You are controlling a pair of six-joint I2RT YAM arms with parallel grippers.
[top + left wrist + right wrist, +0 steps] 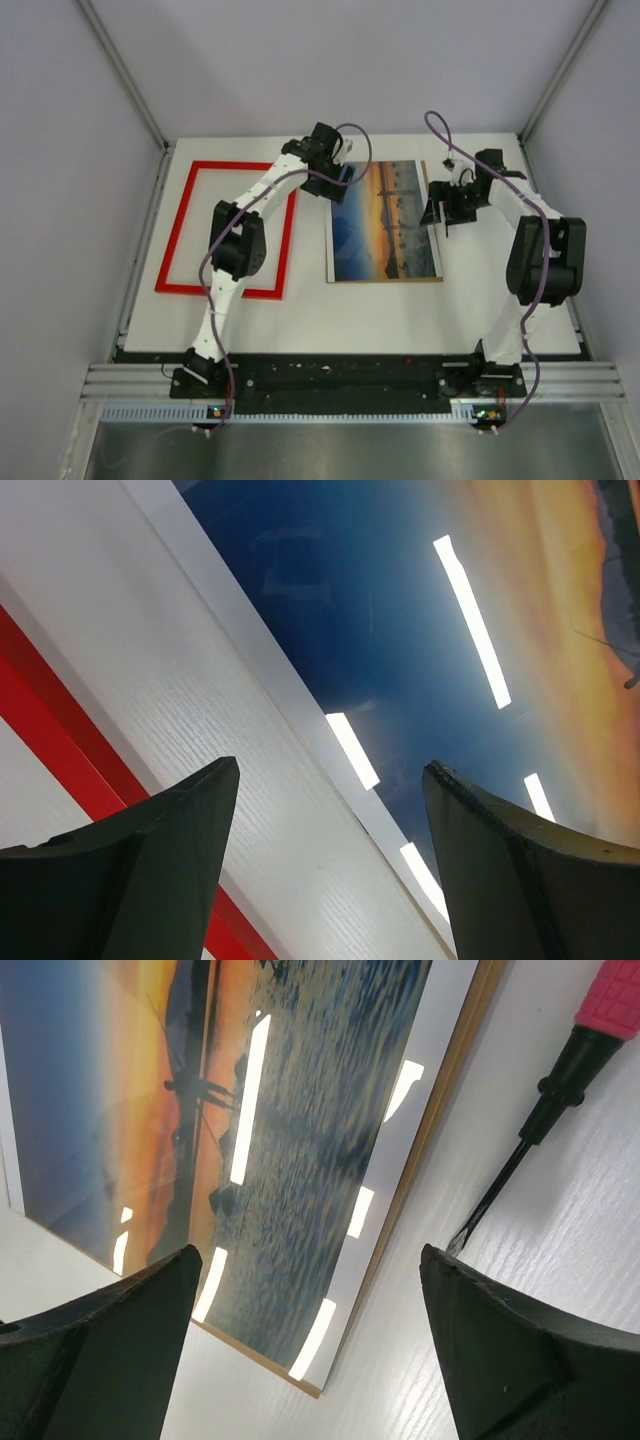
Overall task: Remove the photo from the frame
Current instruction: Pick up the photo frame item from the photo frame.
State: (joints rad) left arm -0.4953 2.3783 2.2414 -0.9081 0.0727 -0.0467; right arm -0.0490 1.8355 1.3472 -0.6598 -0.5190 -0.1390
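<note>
The red frame (228, 228) lies flat and empty on the left of the white table; a strip of it shows in the left wrist view (70, 730). The sunset photo (385, 225) lies face up at the centre on a brown backing board (436, 278), outside the frame. It partly fills the left wrist view (420, 620) and the right wrist view (260, 1110). My left gripper (343, 180) (330, 770) is open and empty over the photo's left edge. My right gripper (442, 215) (310, 1260) is open and empty over the photo's right edge, near its corner.
A screwdriver with a pink handle (545, 1100) lies on the table just right of the board, close to my right gripper. The table (350, 310) is walled by grey panels at the back and sides. The left arm reaches across the frame.
</note>
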